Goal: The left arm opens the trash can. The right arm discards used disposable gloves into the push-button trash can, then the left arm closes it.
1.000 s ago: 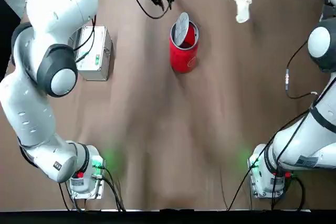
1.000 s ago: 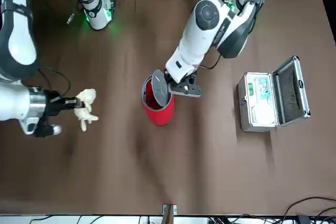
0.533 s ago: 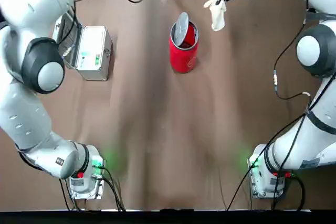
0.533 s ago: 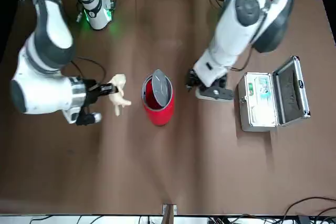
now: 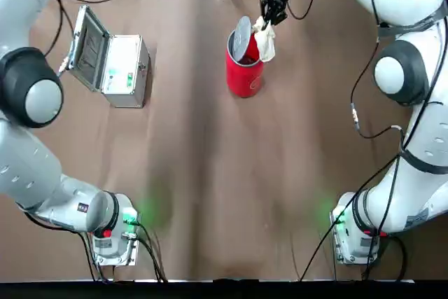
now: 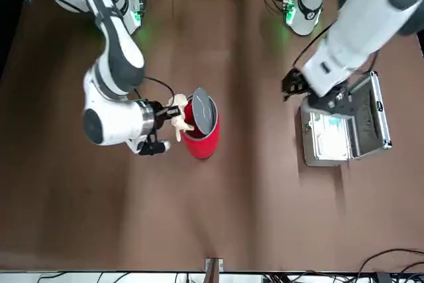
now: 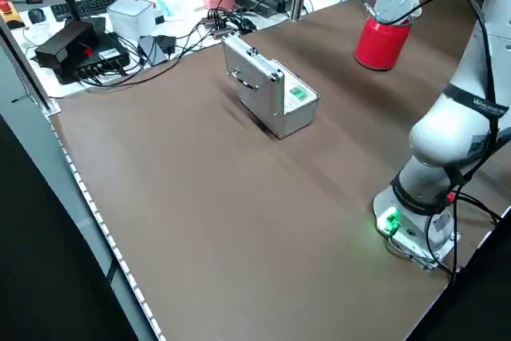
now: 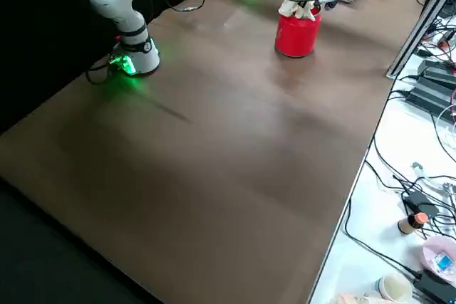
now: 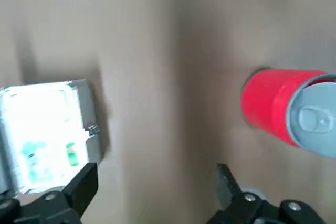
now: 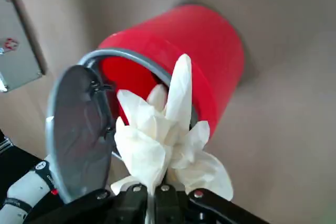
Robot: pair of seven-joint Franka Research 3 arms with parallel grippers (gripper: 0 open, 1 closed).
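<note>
Holding the gloves (image 10: 167,139) between my closed fingers, my right gripper (image 5: 269,13) is at the rim of the trash can (image 5: 245,68), on the side of it toward my right arm. The gloves are a cream-white bundle, and the glove fingers spread against the red wall and the grey rim of the can. The trash can stands upright on the brown table (image 5: 231,173), near the middle, and its round silver-grey lid (image 10: 79,129) is tilted up, so the mouth is open. Part of the bundle is over the opening; part hangs outside the wall. My left gripper (image 9: 152,187) is away from the can, above the table beside the silver metal case (image 5: 115,68), which lies with its cover raised. Its two fingers are apart and hold nothing.
</note>
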